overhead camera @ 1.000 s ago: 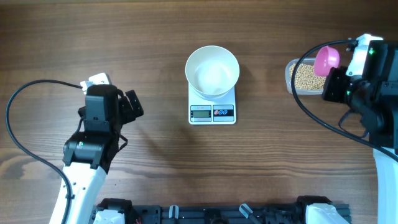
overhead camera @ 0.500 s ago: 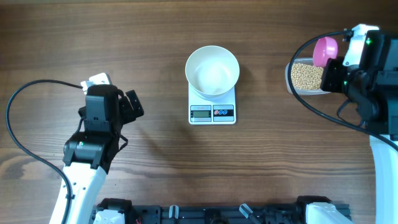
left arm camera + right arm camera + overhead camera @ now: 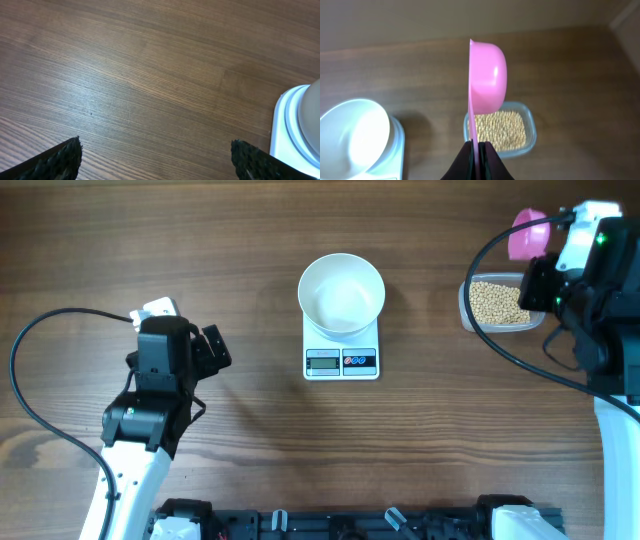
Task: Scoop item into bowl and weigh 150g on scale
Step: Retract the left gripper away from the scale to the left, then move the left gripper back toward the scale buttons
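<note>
Fingers [image 3: 462, 164] of the right gripper [image 3: 479, 146] pinch a pink scoop [image 3: 488, 75] by its handle near the tub [image 3: 532, 139] of beans [image 3: 500, 131]; left gripper [image 3: 157, 162] gapes wide, empty, near the scale [image 3: 281, 131].

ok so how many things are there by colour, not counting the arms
white: 2, bowl and scale
pink: 1, scoop
clear: 1, tub holding the beans
total: 4
</note>
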Robot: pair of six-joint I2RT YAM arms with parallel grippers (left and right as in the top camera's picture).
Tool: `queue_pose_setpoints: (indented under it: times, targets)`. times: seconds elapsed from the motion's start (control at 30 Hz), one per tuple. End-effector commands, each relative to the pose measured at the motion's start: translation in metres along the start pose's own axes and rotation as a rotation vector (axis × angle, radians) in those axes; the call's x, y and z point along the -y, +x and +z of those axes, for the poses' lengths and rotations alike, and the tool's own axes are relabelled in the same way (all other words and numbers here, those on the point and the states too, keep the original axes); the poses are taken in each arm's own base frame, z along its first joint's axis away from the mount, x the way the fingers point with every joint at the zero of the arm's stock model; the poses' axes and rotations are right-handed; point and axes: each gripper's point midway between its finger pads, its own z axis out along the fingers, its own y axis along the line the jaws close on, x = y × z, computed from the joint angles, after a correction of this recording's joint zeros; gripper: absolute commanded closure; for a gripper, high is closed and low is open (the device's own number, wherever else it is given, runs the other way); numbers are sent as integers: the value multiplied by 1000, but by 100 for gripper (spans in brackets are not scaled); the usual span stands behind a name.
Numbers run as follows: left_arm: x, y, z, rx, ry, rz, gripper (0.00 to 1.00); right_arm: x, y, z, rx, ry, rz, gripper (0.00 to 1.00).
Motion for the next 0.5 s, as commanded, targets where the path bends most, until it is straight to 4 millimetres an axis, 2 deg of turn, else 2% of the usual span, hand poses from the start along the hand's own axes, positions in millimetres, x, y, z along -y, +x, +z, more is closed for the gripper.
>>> queue_pose_setpoints:
  times: [0.0,0.23,0.37,0.47]
  targets:
    - [-3,-1,0,5,-9,-8,0,-2,-17,-1,57,-11,-67,96]
    - [-3,-1,0,5,-9,-8,0,-3,-47,-5,179,-11,-81,96]
    - [-3,-1,0,5,-9,-8,0,-3,-48,-5,183,-16,-61,96]
    - [-3,-1,0,5,-9,-8,0,-4,-47,-5,182,-26,40,95]
